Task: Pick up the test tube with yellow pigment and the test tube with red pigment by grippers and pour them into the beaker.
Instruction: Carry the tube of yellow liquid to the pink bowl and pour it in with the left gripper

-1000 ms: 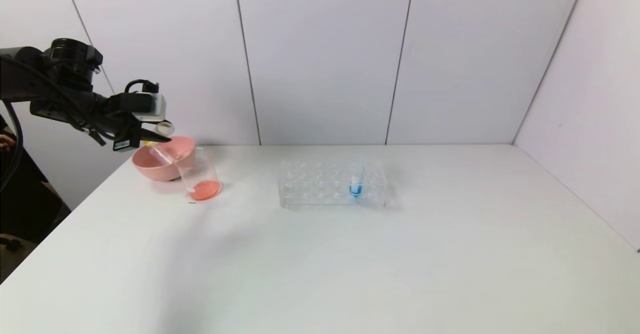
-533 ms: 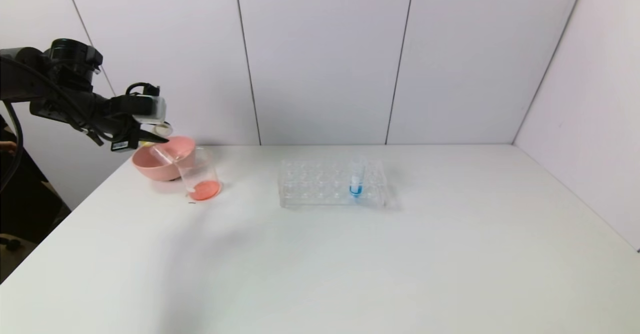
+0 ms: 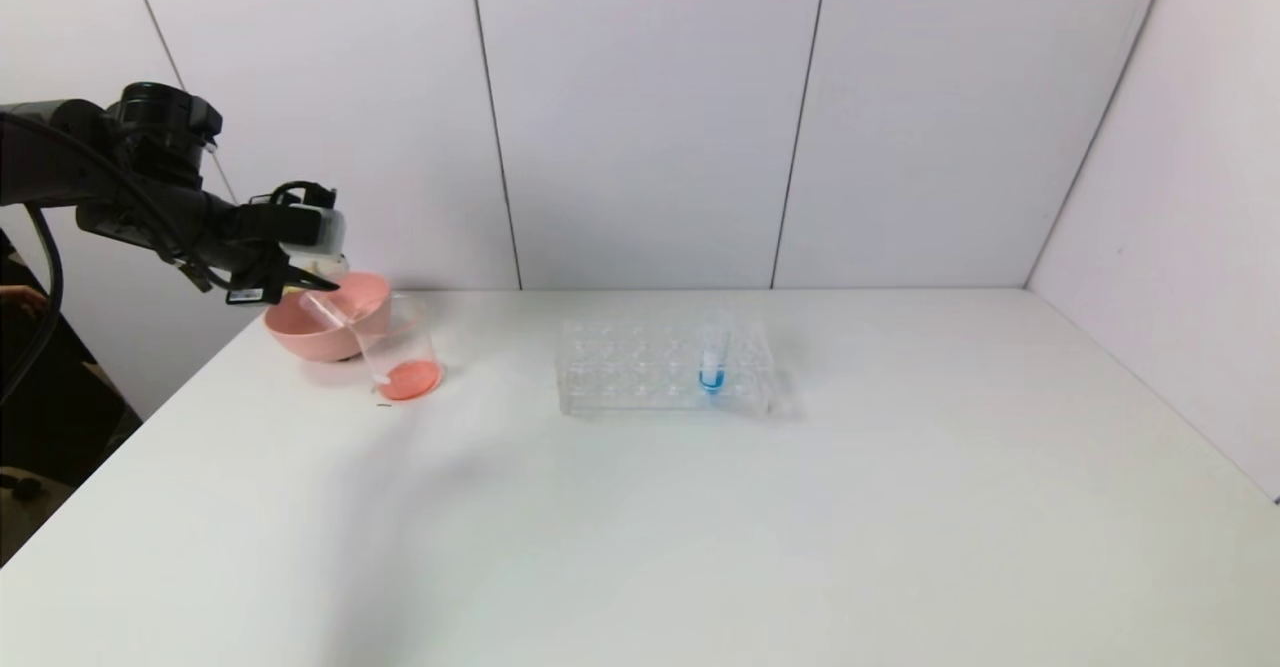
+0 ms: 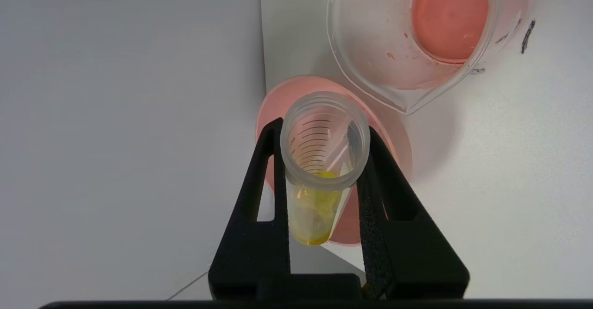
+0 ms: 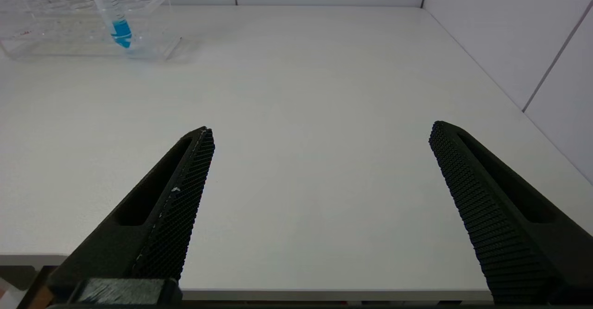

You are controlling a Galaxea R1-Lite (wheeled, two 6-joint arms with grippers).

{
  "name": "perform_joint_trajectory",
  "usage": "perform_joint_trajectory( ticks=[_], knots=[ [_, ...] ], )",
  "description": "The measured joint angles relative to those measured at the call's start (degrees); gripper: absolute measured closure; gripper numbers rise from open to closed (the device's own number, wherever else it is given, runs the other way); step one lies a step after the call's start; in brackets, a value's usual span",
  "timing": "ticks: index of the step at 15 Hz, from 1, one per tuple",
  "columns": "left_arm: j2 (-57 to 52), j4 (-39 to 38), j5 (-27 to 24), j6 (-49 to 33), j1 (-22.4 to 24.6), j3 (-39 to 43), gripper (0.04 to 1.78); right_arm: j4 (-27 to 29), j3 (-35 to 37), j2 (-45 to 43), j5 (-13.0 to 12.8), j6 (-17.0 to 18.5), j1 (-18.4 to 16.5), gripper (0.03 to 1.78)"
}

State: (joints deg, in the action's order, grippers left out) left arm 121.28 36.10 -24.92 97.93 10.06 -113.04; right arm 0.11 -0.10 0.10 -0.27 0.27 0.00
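Note:
My left gripper (image 3: 315,285) (image 4: 324,128) hovers at the far left of the table, over the pink bowl (image 3: 310,337) (image 4: 394,137). It is shut on the test tube with yellow pigment (image 4: 315,207), which is tilted with its open mouth by the fingertips and the yellow liquid still in its bottom end. The beaker (image 3: 400,352) (image 4: 407,68) stands right beside the bowl and holds a shallow pool of red-orange liquid. The test tube that held red pigment seems to lie emptied in the bowl. My right gripper (image 5: 320,128) is open and empty above the table's near edge, outside the head view.
A clear tube rack (image 3: 640,367) (image 5: 69,35) stands mid-table with a blue-bottomed tube (image 3: 712,362) (image 5: 118,26) upright in it. A clear slanted tube (image 3: 325,310) seems to rest in the bowl. Walls close the back and right; the table edge lies just left of the bowl.
The left gripper has shifted slightly right and down toward the bowl and beaker, still shut on the yellow tube. Nothing else has moved.

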Motion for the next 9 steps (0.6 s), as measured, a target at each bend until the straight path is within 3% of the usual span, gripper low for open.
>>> perform_joint_trajectory(
  ticks=[9],
  knots=[
    [-0.12, 0.17, 0.76, 5.41, -0.94, 0.11, 1.38, 0.0, 0.0, 0.0, 0.0, -0.02, 0.0, 0.11]
  ],
)
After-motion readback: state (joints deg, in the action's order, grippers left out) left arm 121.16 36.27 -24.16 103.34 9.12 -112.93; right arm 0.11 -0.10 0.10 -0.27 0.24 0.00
